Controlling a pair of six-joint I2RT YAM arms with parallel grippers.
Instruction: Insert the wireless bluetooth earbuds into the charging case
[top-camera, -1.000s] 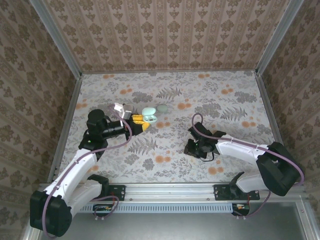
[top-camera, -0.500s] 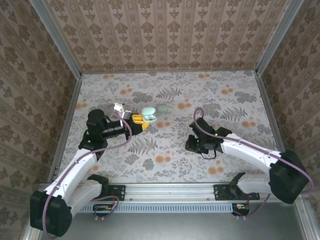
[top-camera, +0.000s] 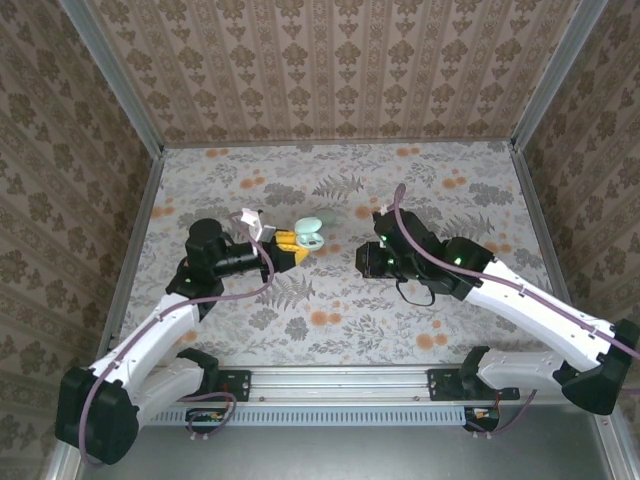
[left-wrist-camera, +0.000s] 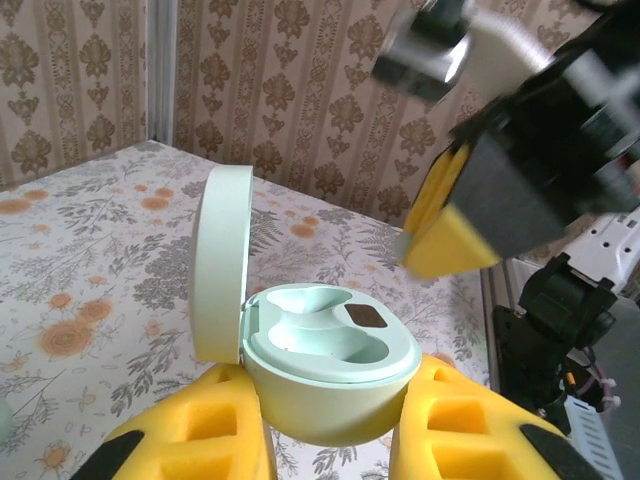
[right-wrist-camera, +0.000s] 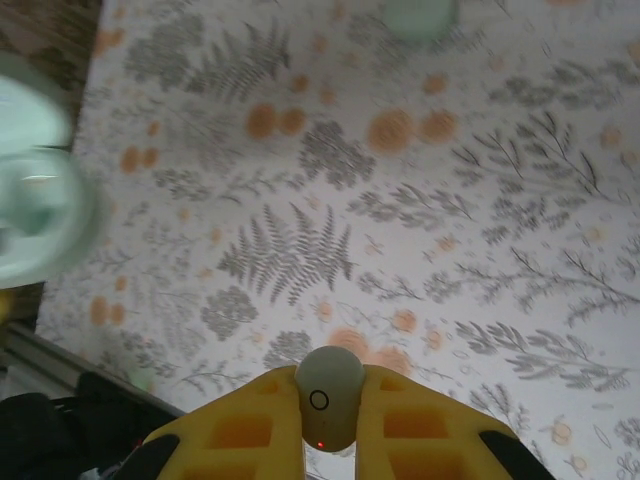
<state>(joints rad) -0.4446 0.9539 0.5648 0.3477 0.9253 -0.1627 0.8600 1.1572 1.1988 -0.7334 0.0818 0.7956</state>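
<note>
We log floor (top-camera: 470, 190) open near and far right; walls (top-camera: 330, 70) well off. Case (left-wrist-camera: 325, 375): mint, lid upright, pinched by left claw (left-wrist-camera: 335, 428). Right claw (right-wrist-camera: 330, 428) pinches earbud (right-wrist-camera: 328, 385).

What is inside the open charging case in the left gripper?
Inside the charging case: mint moulded hollows that look empty, and a small dark square. The near rim hides their bottoms.

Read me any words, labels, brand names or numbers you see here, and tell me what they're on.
No readable text anywhere.
The earbud in the right hand bears just a small ring mark, no letters.
The charging case in the left hand shows a dark unmarked patch inside, no brand.
</note>
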